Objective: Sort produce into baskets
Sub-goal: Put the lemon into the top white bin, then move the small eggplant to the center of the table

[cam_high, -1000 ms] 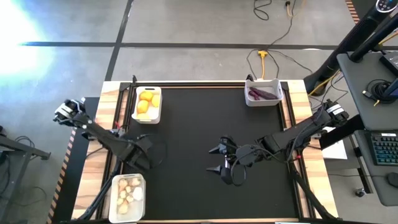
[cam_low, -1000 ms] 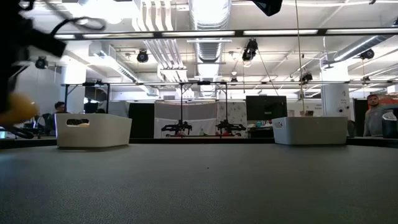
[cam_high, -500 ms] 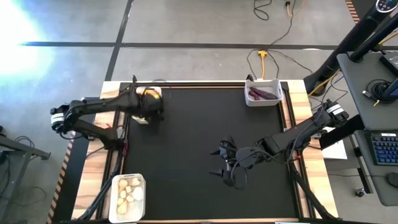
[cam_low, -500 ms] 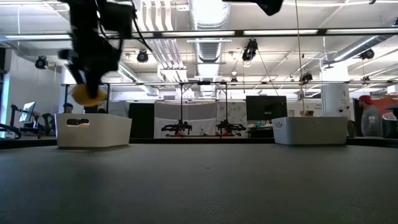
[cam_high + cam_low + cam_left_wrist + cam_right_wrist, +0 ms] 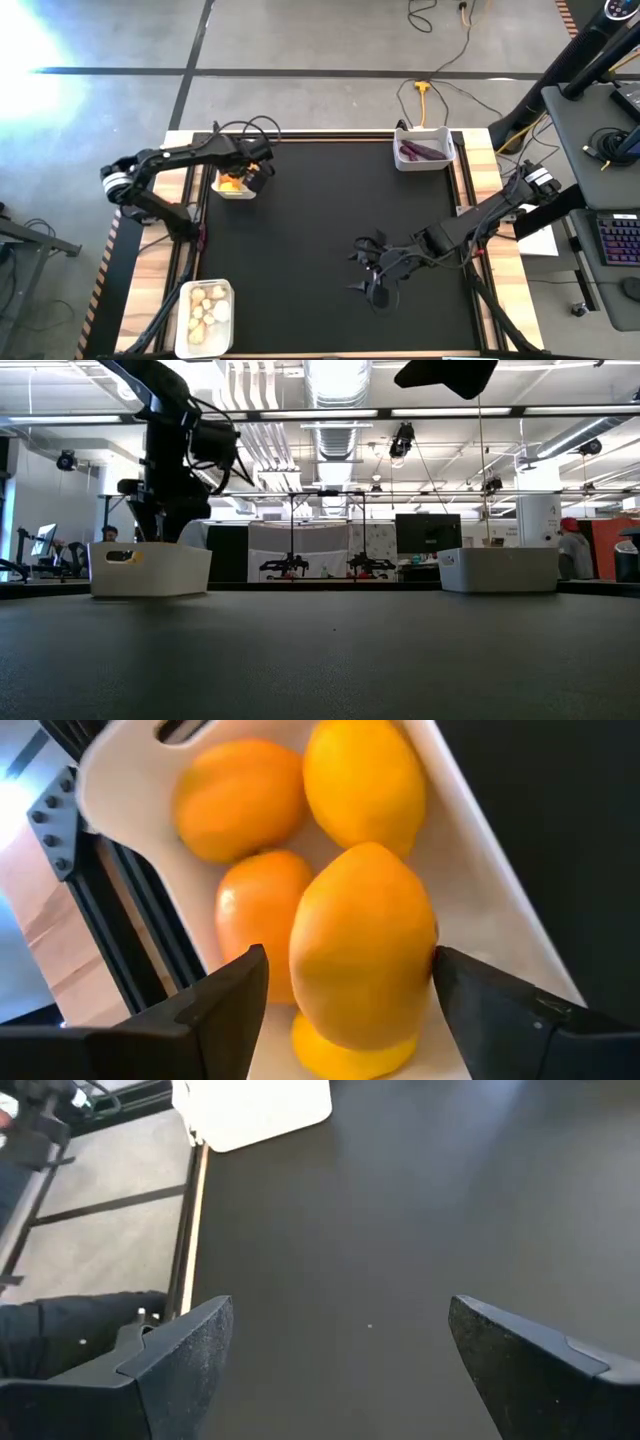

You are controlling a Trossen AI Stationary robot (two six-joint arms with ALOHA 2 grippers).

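Observation:
My left gripper (image 5: 245,178) hangs over the far-left basket (image 5: 226,192), open and pointing steeply down. In the left wrist view a yellow-orange lemon (image 5: 362,955) lies between its fingers, on top of several other lemons (image 5: 240,800) in that basket. The low view shows the gripper (image 5: 165,510) above the basket's rim (image 5: 150,568) with no fruit showing under it. My right gripper (image 5: 356,268) stands open above the bare mat, with nothing between its fingers (image 5: 340,1315). My left gripper stands astride the top lemon from above. A gap shows between the lemon and one fingertip (image 5: 250,975). The other fingertip (image 5: 450,970) meets the lemon's edge (image 5: 428,955) in the picture, and I cannot tell whether it touches. The lemon lies on the fruit below it.
A basket (image 5: 424,150) with dark purple pieces (image 5: 420,152) stands at the far right. Another basket (image 5: 204,318) at the near left holds whitish lumpy pieces (image 5: 207,308). Black mat (image 5: 320,210) stretches between them. Wooden rails run along both sides.
My left gripper has swung from the near-left part of the table toward the far edge, carrying a lemon over the far-left basket. The lemon hung under the fingers above the rim half a second ago; now it lies down inside the basket.

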